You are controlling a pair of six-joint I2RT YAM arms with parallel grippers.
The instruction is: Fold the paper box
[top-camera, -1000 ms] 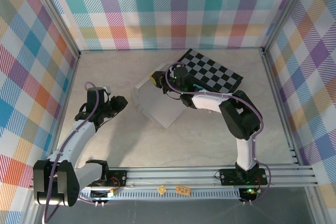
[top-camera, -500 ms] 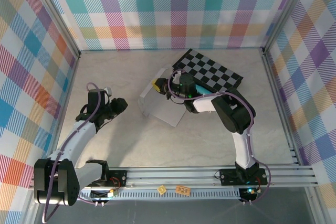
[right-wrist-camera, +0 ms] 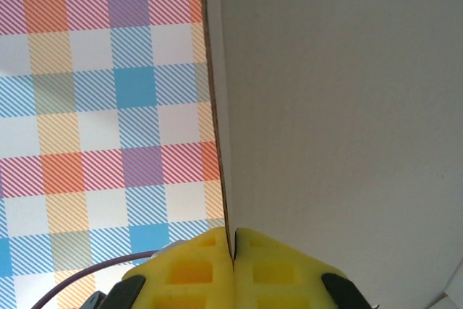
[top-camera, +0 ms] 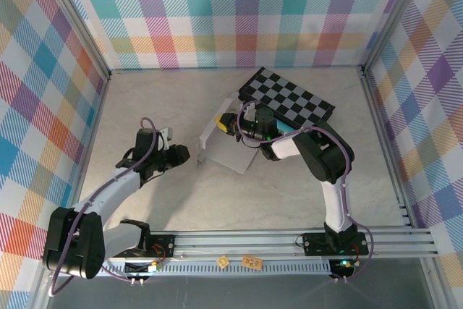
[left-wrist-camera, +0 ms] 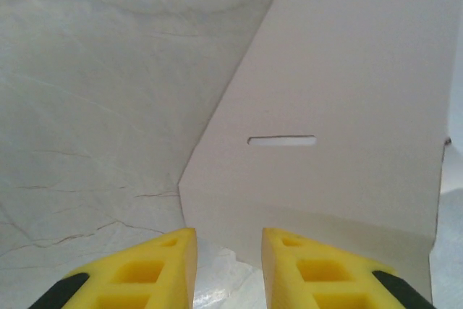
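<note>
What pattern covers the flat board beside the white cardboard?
Black-and-grey checks on the board; top external view.

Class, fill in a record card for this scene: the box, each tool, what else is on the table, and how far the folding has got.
Paper box: white cardboard, partly raised off the table, with a slot cut in one panel
Right tool: shut on the box's thin edge
Left tool: open, empty, facing a corner of the box, not touching it
Also on table: checkered board, on the far side of the box
Stage: not yet a closed box
</note>
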